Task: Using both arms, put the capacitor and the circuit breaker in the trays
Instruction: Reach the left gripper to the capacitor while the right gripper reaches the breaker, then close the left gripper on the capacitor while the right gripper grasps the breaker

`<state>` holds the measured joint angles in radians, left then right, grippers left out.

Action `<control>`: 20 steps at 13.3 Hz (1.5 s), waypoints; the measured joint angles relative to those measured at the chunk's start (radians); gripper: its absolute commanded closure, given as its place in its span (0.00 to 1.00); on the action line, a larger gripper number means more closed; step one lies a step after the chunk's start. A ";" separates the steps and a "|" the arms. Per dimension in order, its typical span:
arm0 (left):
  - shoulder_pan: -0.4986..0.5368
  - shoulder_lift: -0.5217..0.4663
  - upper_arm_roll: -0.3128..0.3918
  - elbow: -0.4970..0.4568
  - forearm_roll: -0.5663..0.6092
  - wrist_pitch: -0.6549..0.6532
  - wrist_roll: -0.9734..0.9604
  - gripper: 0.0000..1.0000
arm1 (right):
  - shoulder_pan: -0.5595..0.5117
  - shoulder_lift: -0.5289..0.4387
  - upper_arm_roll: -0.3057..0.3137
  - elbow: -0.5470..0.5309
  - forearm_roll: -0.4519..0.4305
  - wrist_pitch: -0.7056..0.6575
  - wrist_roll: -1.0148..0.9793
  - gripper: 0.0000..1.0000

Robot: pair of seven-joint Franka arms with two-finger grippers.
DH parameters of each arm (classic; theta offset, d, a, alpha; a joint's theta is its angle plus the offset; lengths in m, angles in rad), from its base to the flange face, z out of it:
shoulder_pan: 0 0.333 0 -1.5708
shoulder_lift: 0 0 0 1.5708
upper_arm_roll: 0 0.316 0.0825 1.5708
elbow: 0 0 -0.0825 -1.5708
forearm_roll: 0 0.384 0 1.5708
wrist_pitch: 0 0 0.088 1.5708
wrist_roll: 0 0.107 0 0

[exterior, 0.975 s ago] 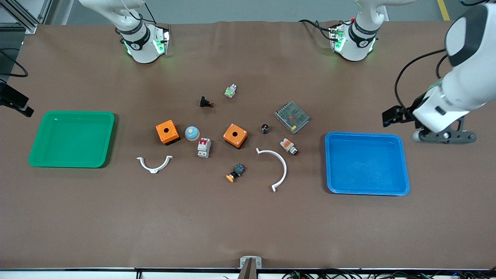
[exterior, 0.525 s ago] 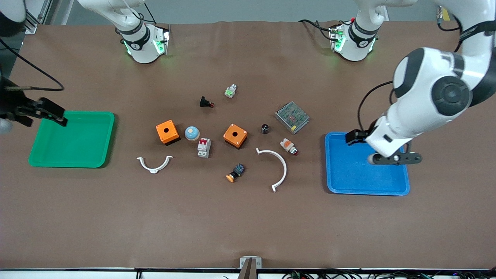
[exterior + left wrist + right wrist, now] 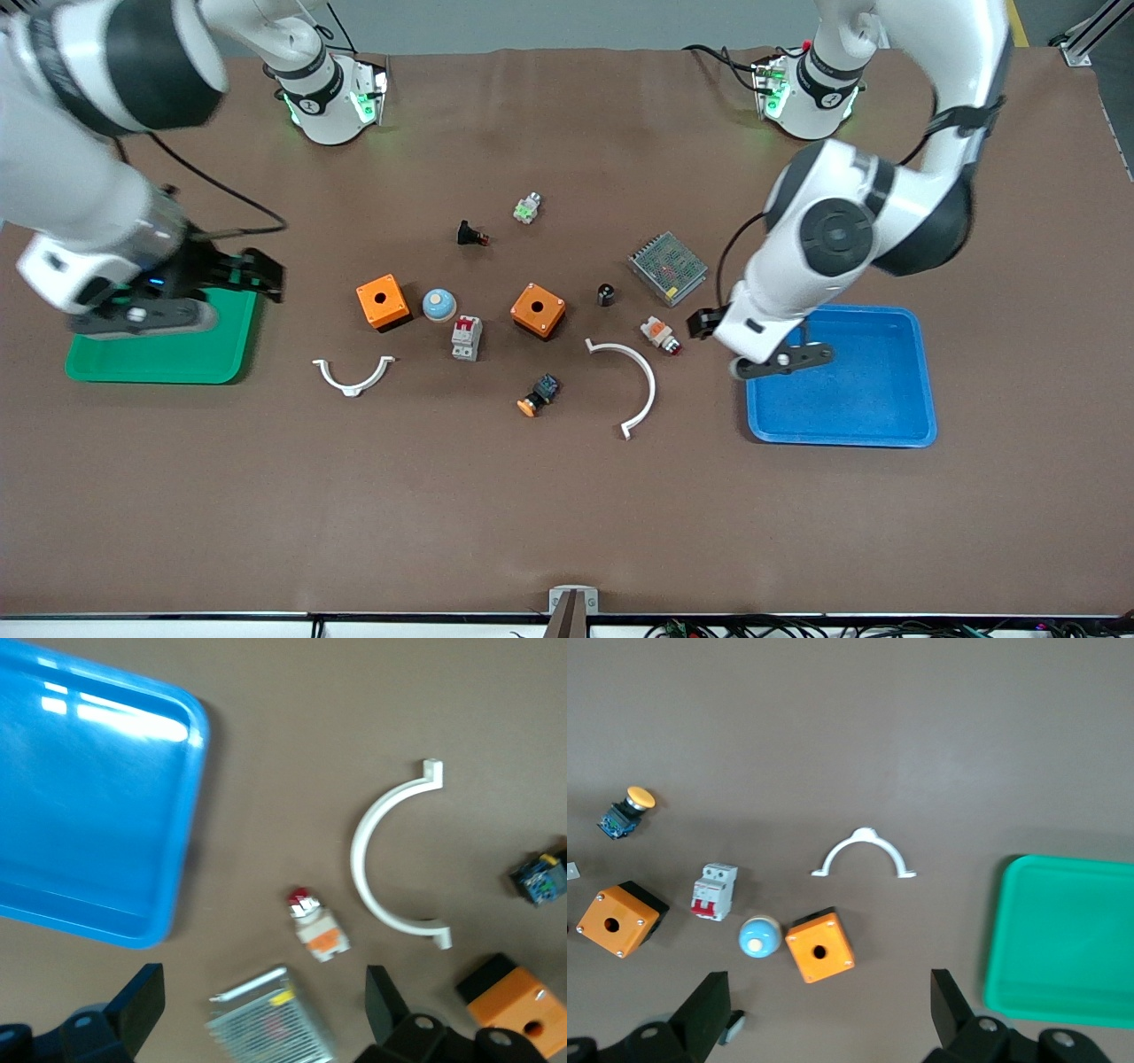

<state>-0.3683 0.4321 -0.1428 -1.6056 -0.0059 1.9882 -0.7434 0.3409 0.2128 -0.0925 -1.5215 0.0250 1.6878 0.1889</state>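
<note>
The capacitor (image 3: 606,294), a tiny black cylinder, stands between an orange box (image 3: 538,310) and a metal power supply (image 3: 668,268). It does not show in the left wrist view. The circuit breaker (image 3: 466,338), white-grey with a red lever, lies beside the other orange box (image 3: 383,302); it also shows in the right wrist view (image 3: 714,891). My left gripper (image 3: 780,361) hangs open and empty over the blue tray's inner edge (image 3: 264,1010). My right gripper (image 3: 142,315) hangs open and empty over the green tray (image 3: 828,1010).
The green tray (image 3: 226,359) is at the right arm's end, the blue tray (image 3: 868,399) at the left arm's end. Between them lie two white curved clamps (image 3: 353,377) (image 3: 633,381), a blue dome (image 3: 438,305), a white-orange push-button (image 3: 661,334), a black push-button (image 3: 471,234) and a yellow button (image 3: 538,395).
Both arms have swung in from the table's ends. The left gripper moved over the blue tray toward the middle. The right gripper came over the green tray.
</note>
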 measured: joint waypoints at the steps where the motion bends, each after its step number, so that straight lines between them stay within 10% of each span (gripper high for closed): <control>1: -0.033 0.032 0.000 -0.010 0.000 0.046 -0.069 0.01 | 0.032 0.029 0.001 -0.031 0.020 0.044 0.055 0.00; 8: -0.188 0.140 -0.001 -0.065 0.000 0.171 -0.390 0.08 | 0.149 0.140 0.001 -0.279 0.148 0.427 0.180 0.00; 20: -0.280 0.203 -0.001 -0.215 0.000 0.424 -0.535 0.31 | 0.232 0.326 0.001 -0.288 0.150 0.600 0.331 0.01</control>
<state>-0.6488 0.6347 -0.1436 -1.8202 -0.0056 2.4118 -1.2786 0.5733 0.5384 -0.0915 -1.8092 0.1749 2.2876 0.5202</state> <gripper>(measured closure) 0.251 0.000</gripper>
